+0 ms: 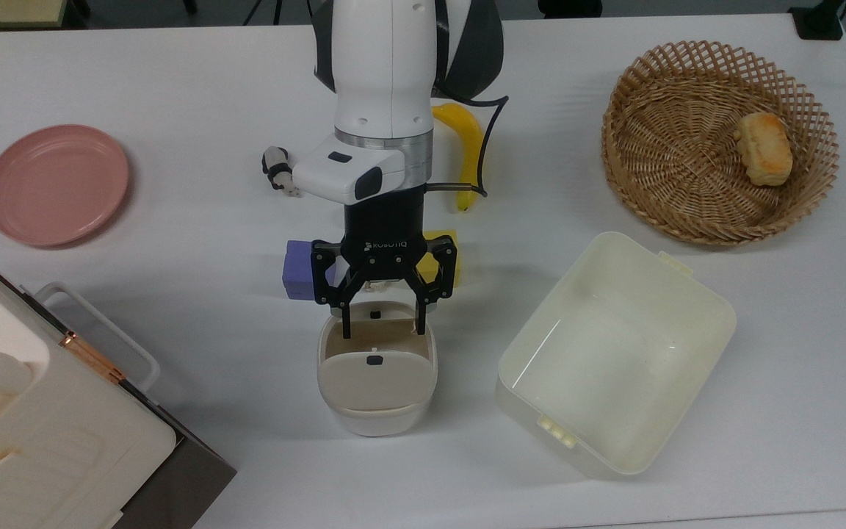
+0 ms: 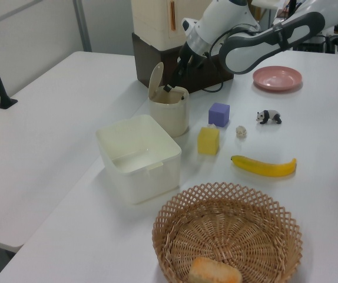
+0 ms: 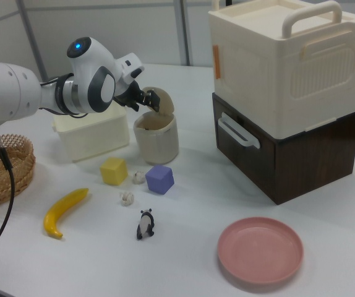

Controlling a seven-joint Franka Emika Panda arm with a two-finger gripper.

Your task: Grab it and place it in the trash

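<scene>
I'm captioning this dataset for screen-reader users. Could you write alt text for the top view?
A white robot arm's open black end effector hovers empty over a small beige bin with its flap lid raised. Around it on the white table sit a cream tub, wicker basket, pink plate and banana.

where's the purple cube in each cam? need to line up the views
Top view: the small purple cube sits left of centre, partly behind the black gripper.
Left view: right of centre at, beside the yellow cube.
Right view: lower centre at.
Shared landmark: the cream-beige lidded bin, next to the cube in all three.
</scene>
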